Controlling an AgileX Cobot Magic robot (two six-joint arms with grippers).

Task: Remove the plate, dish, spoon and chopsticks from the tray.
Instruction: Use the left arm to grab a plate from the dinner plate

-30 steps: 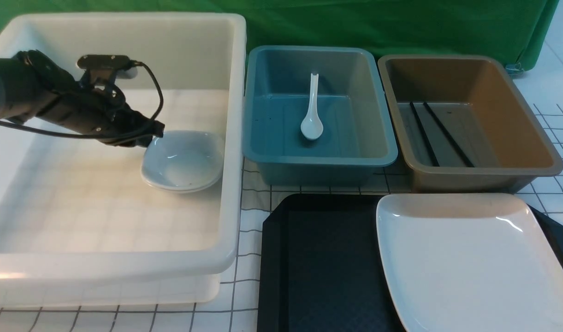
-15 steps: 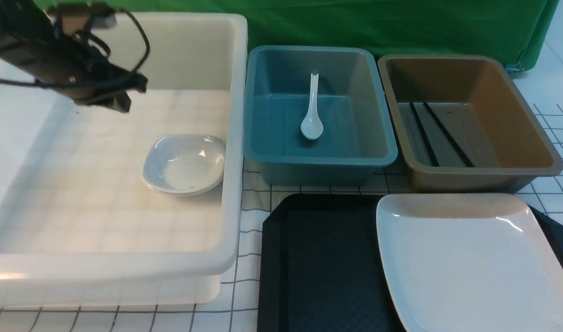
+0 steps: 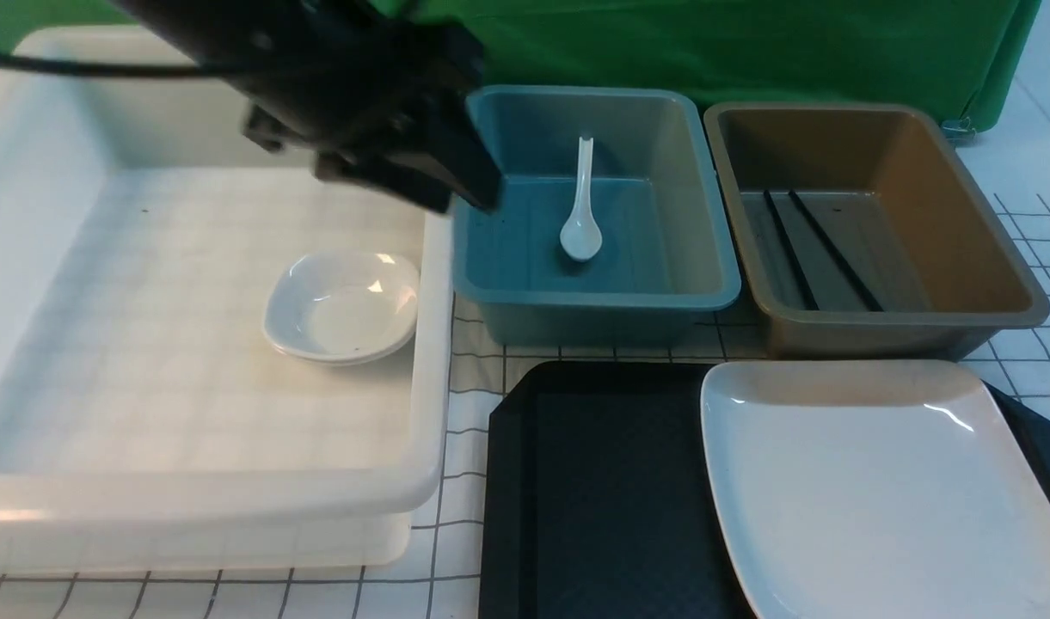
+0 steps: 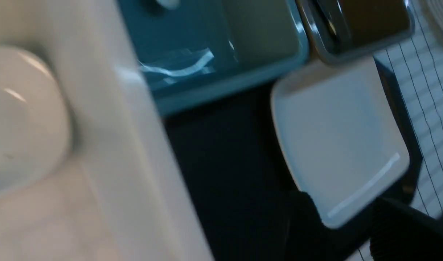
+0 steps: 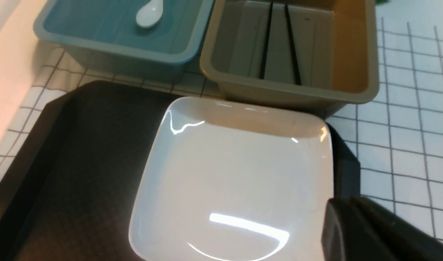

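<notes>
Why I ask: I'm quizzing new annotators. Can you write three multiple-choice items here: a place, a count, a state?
1. How does the plate sit? A flat on the tray; B upside down; C tipped on edge.
2. How many chopsticks lie in the brown bin? A one; B two; C four.
3. Where does the spoon lie? A on the tray; B in the brown bin; C in the blue bin.
Key: 1 A, it lies face up over the tray's right part; 2 B, two black sticks show; 3 C, its bowl rests on the blue floor.
</notes>
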